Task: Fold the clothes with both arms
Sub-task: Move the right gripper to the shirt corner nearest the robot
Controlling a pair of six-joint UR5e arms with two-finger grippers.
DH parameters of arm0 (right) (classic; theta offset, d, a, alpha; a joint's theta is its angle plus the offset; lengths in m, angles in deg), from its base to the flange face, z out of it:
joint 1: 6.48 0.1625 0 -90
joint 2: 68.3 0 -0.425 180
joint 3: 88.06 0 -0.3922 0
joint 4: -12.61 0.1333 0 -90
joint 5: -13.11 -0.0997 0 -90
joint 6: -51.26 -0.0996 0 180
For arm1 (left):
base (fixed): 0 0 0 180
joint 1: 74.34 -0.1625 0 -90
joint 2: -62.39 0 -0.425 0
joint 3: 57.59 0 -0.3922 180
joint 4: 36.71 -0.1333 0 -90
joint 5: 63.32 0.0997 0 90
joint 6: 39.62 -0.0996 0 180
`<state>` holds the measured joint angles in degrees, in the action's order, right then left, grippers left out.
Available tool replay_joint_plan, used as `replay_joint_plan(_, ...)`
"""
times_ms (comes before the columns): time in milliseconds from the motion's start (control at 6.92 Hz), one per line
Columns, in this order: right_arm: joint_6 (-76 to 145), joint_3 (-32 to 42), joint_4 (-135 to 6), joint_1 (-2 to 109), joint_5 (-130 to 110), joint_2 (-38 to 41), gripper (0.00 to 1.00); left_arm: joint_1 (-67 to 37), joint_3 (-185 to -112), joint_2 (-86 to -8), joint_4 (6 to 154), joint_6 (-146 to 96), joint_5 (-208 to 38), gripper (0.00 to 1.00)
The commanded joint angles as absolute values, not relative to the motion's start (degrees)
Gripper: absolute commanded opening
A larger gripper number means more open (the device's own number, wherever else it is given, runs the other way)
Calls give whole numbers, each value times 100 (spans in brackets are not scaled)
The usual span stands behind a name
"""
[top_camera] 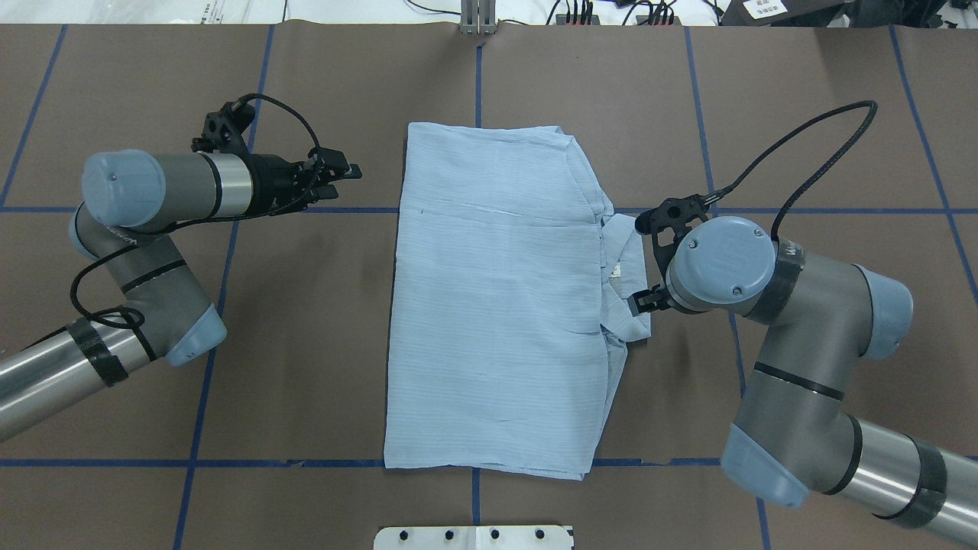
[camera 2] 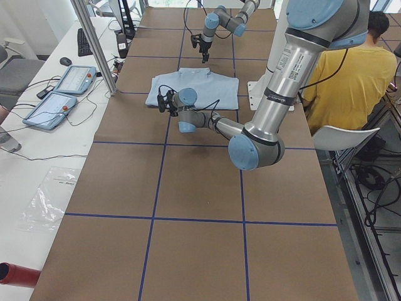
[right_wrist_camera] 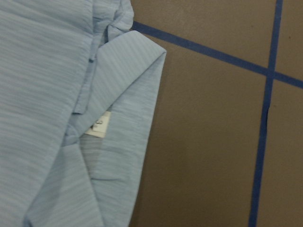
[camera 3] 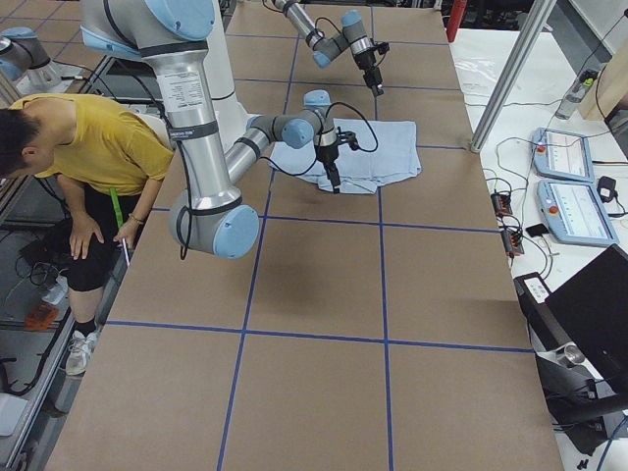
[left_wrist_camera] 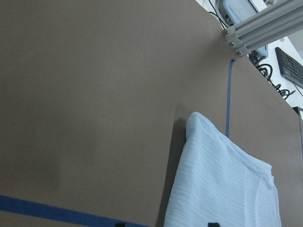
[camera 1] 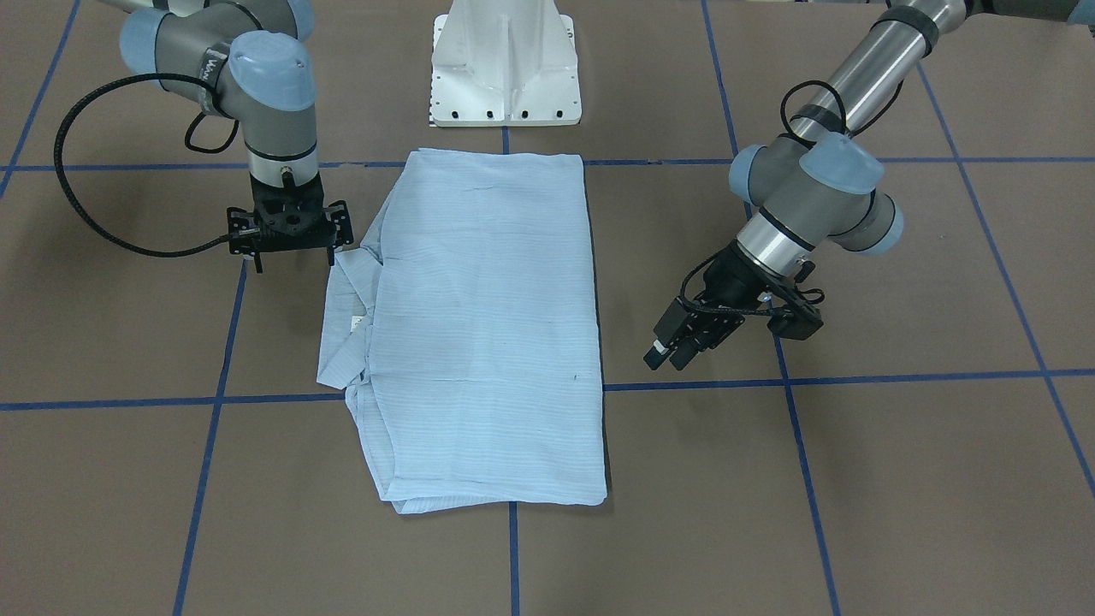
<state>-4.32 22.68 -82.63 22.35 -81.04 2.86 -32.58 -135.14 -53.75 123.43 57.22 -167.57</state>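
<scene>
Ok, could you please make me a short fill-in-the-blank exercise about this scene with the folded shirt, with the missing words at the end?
1. The right claw hangs beside the light blue shirt's ___, where the white neck label shows.
2. The left claw hovers over the table beside the shirt and holds ___.
3. The tape lines on the brown table are ___.
4. The person near the robot's base wears a ___ top.
Missing words: collar; nothing; blue; yellow.
</scene>
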Motion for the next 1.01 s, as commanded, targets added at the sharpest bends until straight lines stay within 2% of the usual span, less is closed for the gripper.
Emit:
replay_joint_plan(0, -2928, 2635, -8231, 1570, -8137, 122, 100, -3242, -14175, -4918, 12334, 5758, -17001, 65)
replay_joint_plan(144, -4578, 2915, -8196, 1227, -8085, 114, 100, -3250, -14345, -4775, 12317, 5758, -17002, 65)
replay_joint_plan(433, -7394, 2971, -8196, 253, -7254, 17, 100, -3259, -14329, -4782, 12317, 5750, -16958, 65)
replay_joint_plan(867, -9030, 2901, -8178, -156, -7197, -176, 98, -3251, -14329, -4774, 12334, 5741, -16931, 66)
